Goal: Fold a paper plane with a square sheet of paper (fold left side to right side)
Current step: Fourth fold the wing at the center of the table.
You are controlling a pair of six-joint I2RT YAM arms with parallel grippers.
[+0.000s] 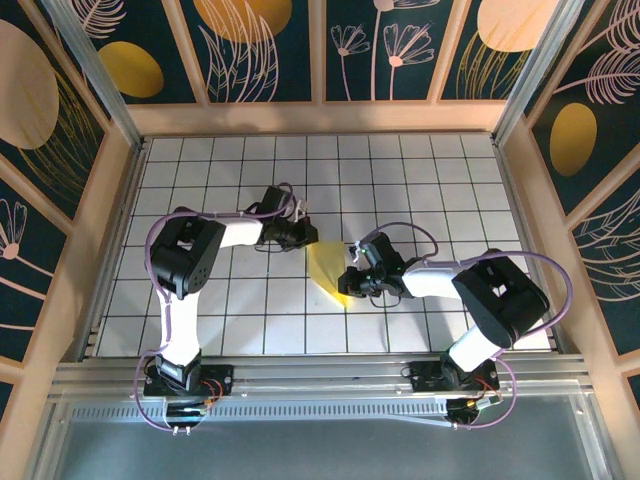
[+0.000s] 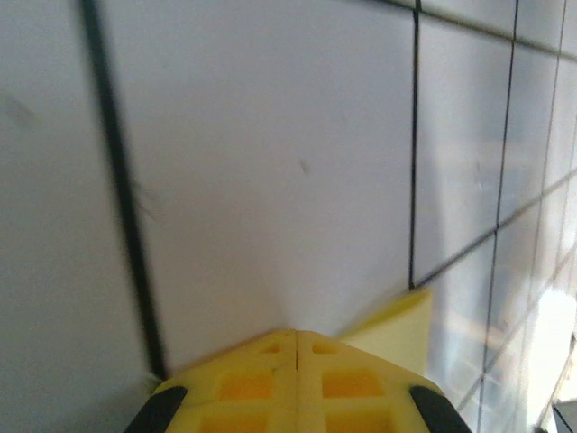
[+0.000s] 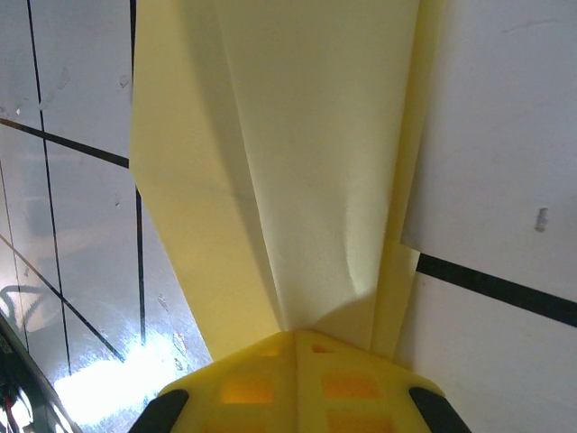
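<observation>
Right gripper (image 3: 296,334), fingers pressed together, touched the creased yellow paper (image 3: 270,162) on the gridded table (image 3: 505,135), while the left gripper (image 2: 296,332), likewise closed, sat beside its corner.

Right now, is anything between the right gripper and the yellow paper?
Nothing visible does. The shut right gripper sits tip-first against the folded yellow paper, which lies on the grid table.

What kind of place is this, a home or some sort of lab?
Most likely a robot test cell in a lab: a white gridded table, walled in by patterned panels on an aluminium frame, with a left arm and right arm bolted at its near edge.
</observation>
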